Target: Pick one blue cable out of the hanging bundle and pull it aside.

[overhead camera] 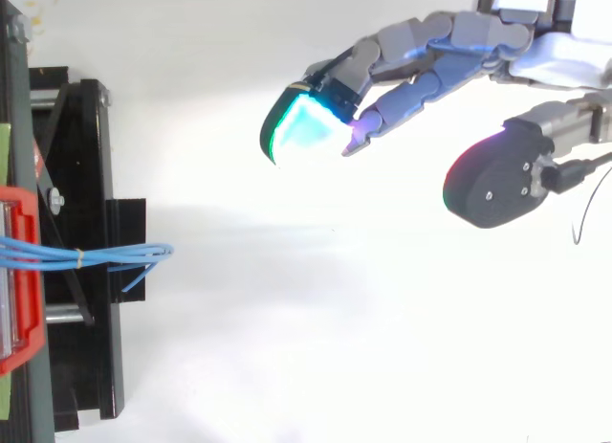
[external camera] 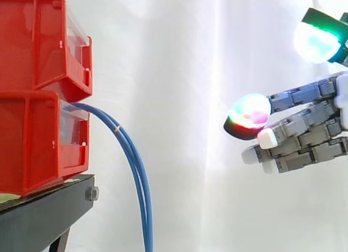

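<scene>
Robot hand (external camera: pixel 304 139) open, apart from blue cables (overhead camera: pixel 57 255)

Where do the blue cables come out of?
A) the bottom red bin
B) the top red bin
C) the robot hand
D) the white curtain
A: the blue cables come out of the front of the bottom red bin and hang down. The robot hand is off to the side and not touching them.

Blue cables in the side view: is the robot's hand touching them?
No, the hand hangs open well to the right of the blue cables, with bare white curtain between them.
</scene>
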{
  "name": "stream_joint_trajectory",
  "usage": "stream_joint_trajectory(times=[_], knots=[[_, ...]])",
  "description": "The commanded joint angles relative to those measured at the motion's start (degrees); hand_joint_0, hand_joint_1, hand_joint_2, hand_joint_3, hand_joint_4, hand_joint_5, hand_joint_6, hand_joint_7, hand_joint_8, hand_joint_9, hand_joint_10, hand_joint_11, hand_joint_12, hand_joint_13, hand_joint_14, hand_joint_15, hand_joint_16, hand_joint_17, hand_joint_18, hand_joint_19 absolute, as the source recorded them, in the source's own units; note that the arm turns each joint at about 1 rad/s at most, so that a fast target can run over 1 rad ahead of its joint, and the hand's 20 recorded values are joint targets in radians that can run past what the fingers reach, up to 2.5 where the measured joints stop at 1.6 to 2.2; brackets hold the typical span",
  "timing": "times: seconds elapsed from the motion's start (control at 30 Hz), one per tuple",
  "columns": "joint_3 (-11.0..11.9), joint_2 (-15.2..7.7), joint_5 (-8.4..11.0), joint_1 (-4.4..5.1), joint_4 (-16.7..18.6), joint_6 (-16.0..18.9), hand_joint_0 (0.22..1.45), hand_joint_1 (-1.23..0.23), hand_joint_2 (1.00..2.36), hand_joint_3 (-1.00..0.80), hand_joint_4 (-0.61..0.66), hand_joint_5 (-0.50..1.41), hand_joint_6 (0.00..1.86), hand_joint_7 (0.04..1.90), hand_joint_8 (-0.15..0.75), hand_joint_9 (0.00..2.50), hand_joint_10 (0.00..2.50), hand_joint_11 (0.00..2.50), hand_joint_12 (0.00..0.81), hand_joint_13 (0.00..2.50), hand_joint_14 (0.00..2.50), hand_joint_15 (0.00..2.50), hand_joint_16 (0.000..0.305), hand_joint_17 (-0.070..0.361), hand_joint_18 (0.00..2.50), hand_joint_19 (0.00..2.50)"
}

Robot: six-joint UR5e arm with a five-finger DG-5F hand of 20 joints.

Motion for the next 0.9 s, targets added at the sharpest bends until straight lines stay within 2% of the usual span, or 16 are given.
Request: stream_joint_trajectory(times=[0.0,0.03,0.13,0.17,0.27,0.3,0.37,0.43,0.47,0.5,0.53,0.63,0.7,0.77,0.8,0.87], knots=[[-2.00,0.01,1.51,0.41,3.77,-0.05,0.52,-0.52,1.00,-0.47,0.22,-0.18,0.50,0.69,0.243,0.68,0.00,0.07,0.299,0.23,0.00,0.01,0.051,0.114,0.01,0.12],[-2.88,0.01,4.50,0.67,4.65,-0.23,0.52,-0.52,1.00,-0.47,0.22,-0.18,0.50,0.69,0.243,0.68,0.00,0.07,0.300,0.23,0.00,0.01,0.051,0.114,0.01,0.13],[-2.88,-0.08,6.78,0.94,4.48,-1.19,0.50,-0.53,1.00,-0.49,0.23,-0.18,0.50,0.70,0.251,0.68,0.00,0.07,0.306,0.24,0.00,0.02,0.052,0.116,0.02,0.13],[-2.88,-0.08,8.45,1.29,4.39,-2.51,0.50,-0.54,1.00,-0.50,0.23,-0.18,0.50,0.70,0.254,0.68,0.00,0.07,0.308,0.24,0.00,0.03,0.052,0.117,0.02,0.14],[-2.88,-0.08,10.56,1.73,4.39,-5.24,0.45,-0.58,1.00,-0.50,0.23,-0.17,0.50,0.70,0.276,0.65,0.00,0.07,0.334,0.20,0.00,0.02,0.058,0.131,0.00,0.14],[-2.88,-0.08,11.71,1.99,4.56,-7.43,0.44,-0.58,1.00,-0.50,0.23,-0.18,0.50,0.70,0.270,0.61,0.00,0.06,0.339,0.18,0.00,0.02,0.059,0.133,0.00,0.14],[-2.88,-0.08,12.15,2.08,4.56,-8.14,0.42,-0.57,1.00,-0.50,0.21,-0.18,0.50,0.70,0.251,0.50,0.00,0.05,0.347,0.08,0.00,0.03,0.061,0.137,0.00,0.14],[-2.88,-0.08,13.55,2.43,5.09,-11.39,0.41,-0.56,1.00,-0.50,0.20,-0.19,0.50,0.69,0.252,0.45,0.00,0.01,0.350,0.04,0.00,0.03,0.063,0.142,0.00,0.13],[-2.88,-0.08,13.73,2.52,5.36,-11.92,0.40,-0.56,1.00,-0.50,0.19,-0.19,0.50,0.69,0.247,0.42,0.00,0.00,0.349,0.01,0.00,0.02,0.063,0.143,0.00,0.11],[-2.88,-0.08,14.43,2.87,6.94,-13.76,0.40,-0.56,1.00,-0.50,0.19,-0.20,0.50,0.68,0.242,0.37,0.00,0.00,0.351,0.00,0.00,0.02,0.064,0.143,0.00,0.11],[-2.79,-1.05,14.52,2.96,7.82,-14.29,0.39,-0.55,1.00,-0.50,0.18,-0.20,0.50,0.67,0.238,0.35,0.00,0.00,0.354,0.00,0.00,0.02,0.065,0.146,0.00,0.10],[-2.79,-2.63,14.26,3.13,8.96,-13.85,0.38,-0.54,1.00,-0.50,0.16,-0.21,0.50,0.65,0.223,0.24,0.00,0.00,0.362,0.00,0.00,0.01,0.068,0.152,0.00,0.08],[-2.70,-5.44,14.26,3.13,11.33,-12.09,0.37,-0.54,1.00,-0.50,0.14,-0.22,0.50,0.65,0.217,0.20,0.00,0.00,0.362,0.00,0.00,0.01,0.068,0.154,0.00,0.06],[-2.44,-6.67,14.26,3.13,13.00,-10.95,0.37,-0.55,1.00,-0.50,0.14,-0.22,0.50,0.64,0.214,0.18,0.00,0.00,0.362,0.00,0.00,0.02,0.068,0.154,0.00,0.05],[-2.18,-8.26,14.08,3.13,15.02,-9.54,0.36,-0.56,1.00,-0.50,0.14,-0.22,0.50,0.64,0.214,0.18,0.00,0.00,0.362,0.00,0.00,0.02,0.069,0.154,0.00,0.05],[-1.65,-9.13,13.90,3.13,16.17,-9.19,0.37,-0.59,1.00,-0.50,0.14,-0.22,0.50,0.65,0.210,0.17,0.00,0.00,0.357,0.00,0.00,0.01,0.068,0.154,0.00,0.04]])
